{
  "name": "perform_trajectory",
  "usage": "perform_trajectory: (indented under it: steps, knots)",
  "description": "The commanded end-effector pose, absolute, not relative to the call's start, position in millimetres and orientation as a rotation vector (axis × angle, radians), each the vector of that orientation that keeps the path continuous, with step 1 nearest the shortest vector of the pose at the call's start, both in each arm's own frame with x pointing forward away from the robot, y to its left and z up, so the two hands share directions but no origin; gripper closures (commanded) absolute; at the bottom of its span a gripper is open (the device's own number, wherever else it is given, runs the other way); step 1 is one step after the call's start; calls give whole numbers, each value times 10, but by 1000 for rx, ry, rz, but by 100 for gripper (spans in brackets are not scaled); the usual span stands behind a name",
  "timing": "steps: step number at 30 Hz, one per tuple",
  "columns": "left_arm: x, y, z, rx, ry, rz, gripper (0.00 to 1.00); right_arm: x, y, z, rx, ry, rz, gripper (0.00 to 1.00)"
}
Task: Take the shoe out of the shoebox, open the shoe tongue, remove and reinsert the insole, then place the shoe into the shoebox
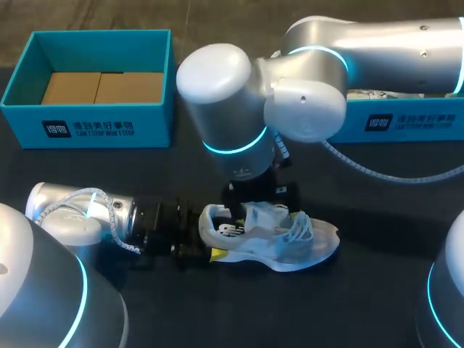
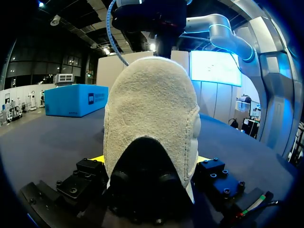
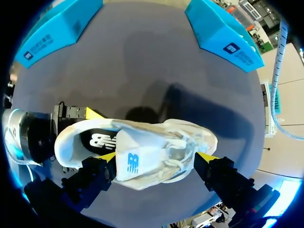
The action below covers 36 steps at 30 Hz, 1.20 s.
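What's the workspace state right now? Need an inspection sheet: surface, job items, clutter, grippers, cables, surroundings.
Surface: dark table, carrying a shoe and two boxes.
Job's things: white shoe upright on its sole mid-table, out of the box; teal shoebox open at the far left, only brown cardboard inside.
Clutter: second teal box at the far right, partly behind the right arm.
Grippers: left gripper shut on the shoe's heel; right gripper open, over the shoe's middle.
Cables: grey cable from the right arm loops over the table; white cable on the left arm.
Surroundings: a hall with walls, a bright screen and equipment.
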<state>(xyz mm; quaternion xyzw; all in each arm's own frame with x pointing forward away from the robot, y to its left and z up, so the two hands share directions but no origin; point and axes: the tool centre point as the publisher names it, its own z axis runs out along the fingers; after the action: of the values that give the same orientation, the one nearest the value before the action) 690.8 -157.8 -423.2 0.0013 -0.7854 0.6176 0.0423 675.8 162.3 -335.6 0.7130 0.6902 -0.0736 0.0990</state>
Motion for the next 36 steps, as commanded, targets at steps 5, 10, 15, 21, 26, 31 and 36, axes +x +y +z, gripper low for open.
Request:
perform_trajectory:
  steps: [5, 10, 15, 21, 26, 31, 36]
  knots:
    - [6909, -1583, -4269, 6, -2406, 1885, 100, 6663, 1652, -3409, 2502, 1479, -159, 19]
    - [6909, -1583, -4269, 6, -2406, 1885, 100, 6667, 1588, -3388, 2516, 1470, -150, 33]
    - [6909, -1583, -4269, 6, -2406, 1885, 100, 6680, 1542, -3308, 2514, 1458, -128, 55]
    - [6909, -1583, -4269, 6, -2406, 1885, 100, 6721, 1505, -3260, 2528, 1482, -110, 71]
    - [6909, -1583, -4269, 6, -2406, 1885, 100, 6755, 1460, -3297, 2565, 1521, -100, 100]
    - [6909, -1583, -4269, 6, -2406, 1885, 100, 6771, 1370, -3307, 2605, 1584, -73, 100]
    - [6909, -1583, -4269, 6, -2406, 1885, 100, 6779, 1229, -3273, 2654, 1629, -27, 100]
